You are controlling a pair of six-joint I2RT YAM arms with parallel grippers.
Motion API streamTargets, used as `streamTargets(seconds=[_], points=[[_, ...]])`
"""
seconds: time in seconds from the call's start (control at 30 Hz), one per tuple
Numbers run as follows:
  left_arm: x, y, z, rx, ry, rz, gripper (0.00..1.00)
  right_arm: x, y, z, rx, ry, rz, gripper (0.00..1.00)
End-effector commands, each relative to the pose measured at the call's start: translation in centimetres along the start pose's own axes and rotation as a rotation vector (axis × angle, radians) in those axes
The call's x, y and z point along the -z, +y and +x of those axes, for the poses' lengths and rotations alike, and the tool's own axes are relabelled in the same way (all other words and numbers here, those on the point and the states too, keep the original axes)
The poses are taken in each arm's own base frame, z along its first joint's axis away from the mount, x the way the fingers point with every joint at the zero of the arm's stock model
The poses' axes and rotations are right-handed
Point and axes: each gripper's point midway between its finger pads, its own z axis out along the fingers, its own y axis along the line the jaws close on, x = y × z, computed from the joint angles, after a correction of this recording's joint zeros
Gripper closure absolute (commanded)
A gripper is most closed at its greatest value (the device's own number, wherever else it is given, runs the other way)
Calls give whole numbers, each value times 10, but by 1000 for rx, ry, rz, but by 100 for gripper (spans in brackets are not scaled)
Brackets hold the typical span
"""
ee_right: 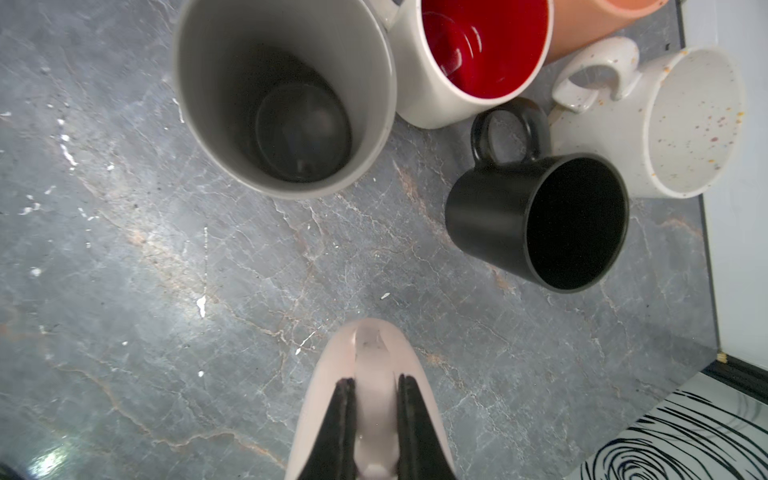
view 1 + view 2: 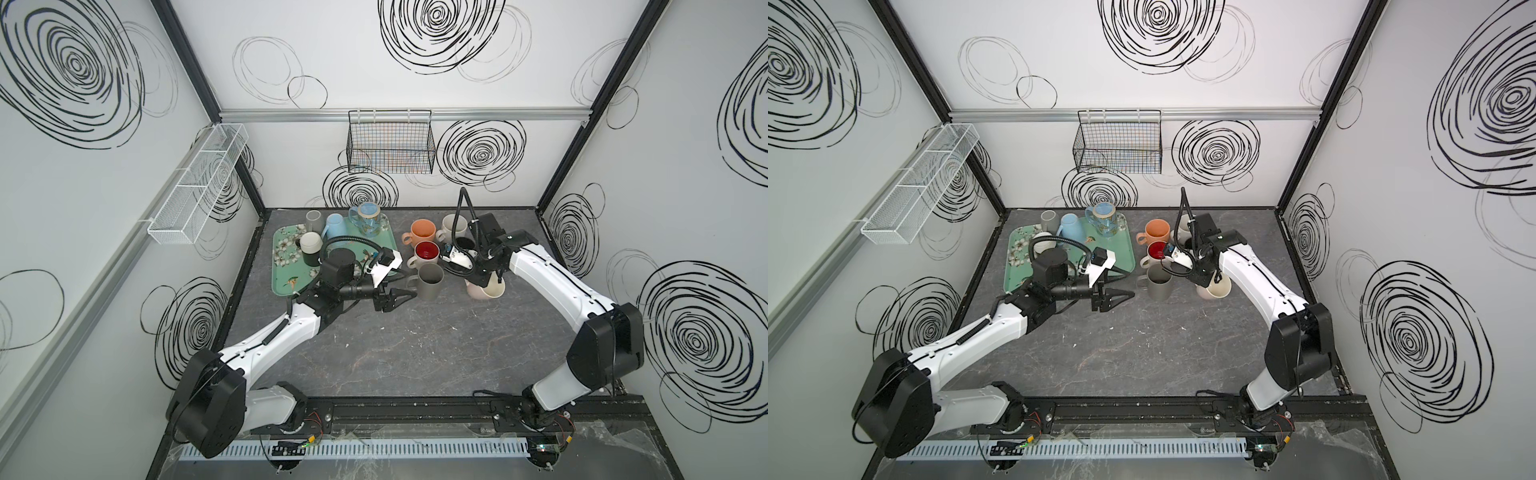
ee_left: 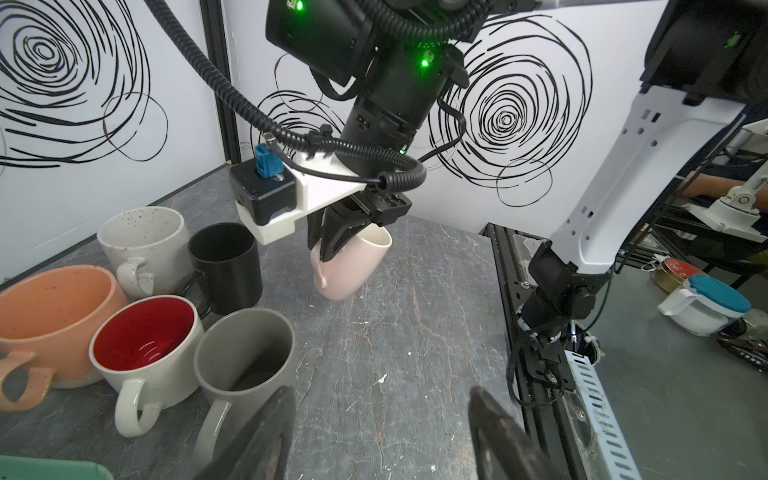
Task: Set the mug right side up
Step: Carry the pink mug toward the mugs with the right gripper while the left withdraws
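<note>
Right wrist view: the right hand [image 1: 374,380] is clamped on the handle of the pink mug [image 1: 332,357], one finger on each side of the loop. The mug hangs tilted, mouth up and leaning, with its base low over the tabletop [image 2: 415,353], just beside the group of upright mugs. I cannot tell whether the base touches.

The mug looks like glazed ceramic, so I judge it stiff, fairly heavy for its size, smooth enough to slip, and liable to chip if it is knocked or dropped. The handle is the narrowest part to pinch, but a mug held there can swing about the grip. Its wall at the rim is another place to hold it.

The left hand [image 2: 401,297] stands with its fingers apart and holds nothing, close to the grey mug [image 1: 286,104].

Six mugs are off the tray: the pink one, the grey mug, a red-lined mug [image 1: 478,54], a black mug [image 1: 540,220], a speckled mug [image 1: 685,120] and an orange mug [image 1: 602,20]. One green tray [image 2: 286,232] shows four vessels: a clear tumbler [image 2: 312,218], a light blue mug [image 2: 334,227], a glass mug [image 2: 365,219] and a black-and-white mug [image 2: 309,248]. The left arm may hide more. Two wire baskets hang on the walls, a white basket [image 2: 199,183] and a black basket [image 2: 390,143].
</note>
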Motion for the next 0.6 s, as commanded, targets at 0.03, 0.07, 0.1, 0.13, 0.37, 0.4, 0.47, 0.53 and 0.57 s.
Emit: streamTargets(seconds=[0.03,0.07,0.1,0.13,0.37,0.4,0.47,0.53,0.57], points=[[4,2,-11,-31,-45,-13,32,-10,-19,-9,72,-6,78,100],[4,3,-10,-27,-43,-14,32,-13,-21,-11,78,-10,72,100],[4,4,-10,-26,-43,-16,32,-15,-20,-13,85,-14,63,100],[4,5,-10,-25,-44,-18,32,-19,-20,-15,93,-11,53,100],[4,11,-6,-9,-44,-25,32,-42,-22,-19,99,27,-2,100],[4,12,-6,-7,-43,-26,32,-44,-23,-20,95,28,0,100],[4,13,-5,-5,-41,-27,32,-48,-24,-22,94,32,-8,100],[4,15,-4,-2,-41,-29,32,-51,-25,-24,95,34,-11,100],[4,15,-4,-2,-41,-29,32,-54,-24,-25,100,37,-14,100]])
